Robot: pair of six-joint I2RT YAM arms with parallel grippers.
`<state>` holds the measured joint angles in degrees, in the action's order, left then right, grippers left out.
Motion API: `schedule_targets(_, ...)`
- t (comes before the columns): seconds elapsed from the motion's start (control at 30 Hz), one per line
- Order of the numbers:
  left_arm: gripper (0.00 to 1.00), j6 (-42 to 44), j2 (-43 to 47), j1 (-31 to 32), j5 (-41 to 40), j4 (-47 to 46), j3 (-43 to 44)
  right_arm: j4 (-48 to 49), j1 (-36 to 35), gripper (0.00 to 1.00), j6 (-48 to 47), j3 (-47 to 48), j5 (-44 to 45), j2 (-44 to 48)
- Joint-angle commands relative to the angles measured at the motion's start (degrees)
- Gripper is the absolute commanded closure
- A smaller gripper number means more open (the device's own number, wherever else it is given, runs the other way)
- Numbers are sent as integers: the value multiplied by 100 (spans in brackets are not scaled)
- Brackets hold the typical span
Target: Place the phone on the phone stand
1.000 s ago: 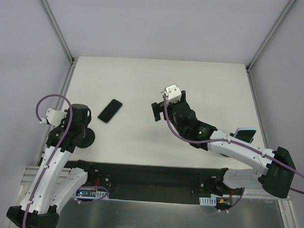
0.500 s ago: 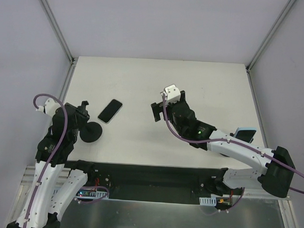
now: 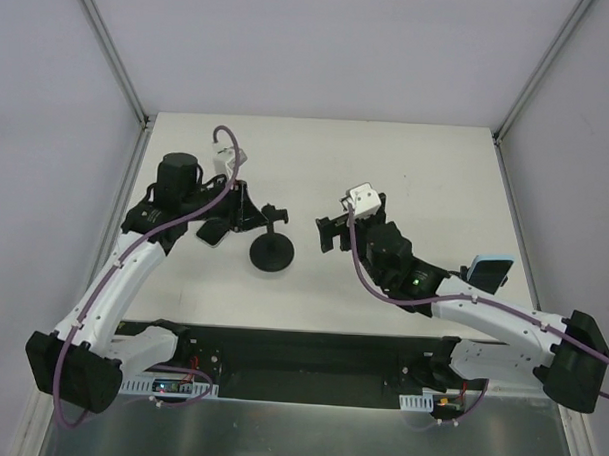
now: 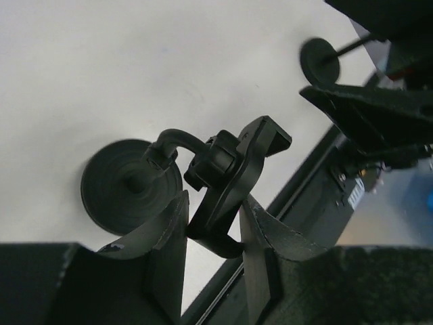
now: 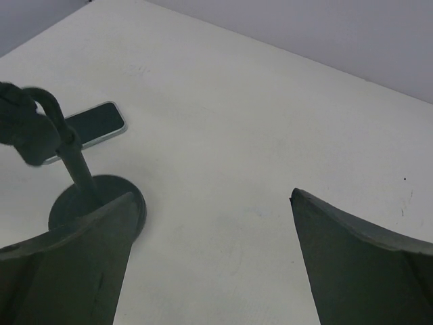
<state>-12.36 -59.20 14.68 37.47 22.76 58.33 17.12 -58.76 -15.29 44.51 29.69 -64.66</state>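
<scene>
The phone stand has its round black base left of the table's middle, and its cradle is pinched between my left gripper's fingers. In the top view my left gripper reaches in from the left above the phone, a black-screened slab partly hidden under that arm. The right wrist view shows the phone lying flat behind the stand's leaning post. I cannot tell whether the base touches the table. My right gripper hangs open and empty just right of the stand.
A phone in a light-blue case lies near the table's right edge, by the right arm's forearm. Metal frame posts stand at the back corners. The arms' black mounting rail runs along the near edge.
My left arm has swung from the table's left edge toward the middle, and the stand has moved right with it, gripped by its cradle. The right gripper shifted slightly right.
</scene>
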Motion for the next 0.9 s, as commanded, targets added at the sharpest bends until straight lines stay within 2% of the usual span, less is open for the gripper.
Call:
schedule_targets(0.0,100,1270,-292,254,1973,-1063,170,1011,-4,3,-27,-302,-280,594)
schedule_targets(0.07,100,1568,-495,456,2289,-1177,249,1108,-4,3,-35,-382,-280,630)
schedule_targets(0.23,100,2185,-1102,1053,2309,-1178,469,1109,5,3,-132,-347,-236,525)
schedule_targets(0.5,100,2414,-1682,1248,2036,-1423,952,1135,5,3,-194,-329,-157,393)
schedule_targets(0.6,100,2291,-1770,1257,2027,-1529,953,1153,5,4,-229,-338,-87,393)
schedule_targets(0.73,100,1590,-1867,1248,1667,-1660,708,1153,14,3,-255,-347,-34,384)
schedule_targets(0.87,100,798,-1763,1248,826,-1950,286,1170,5,3,-264,-329,-34,332)
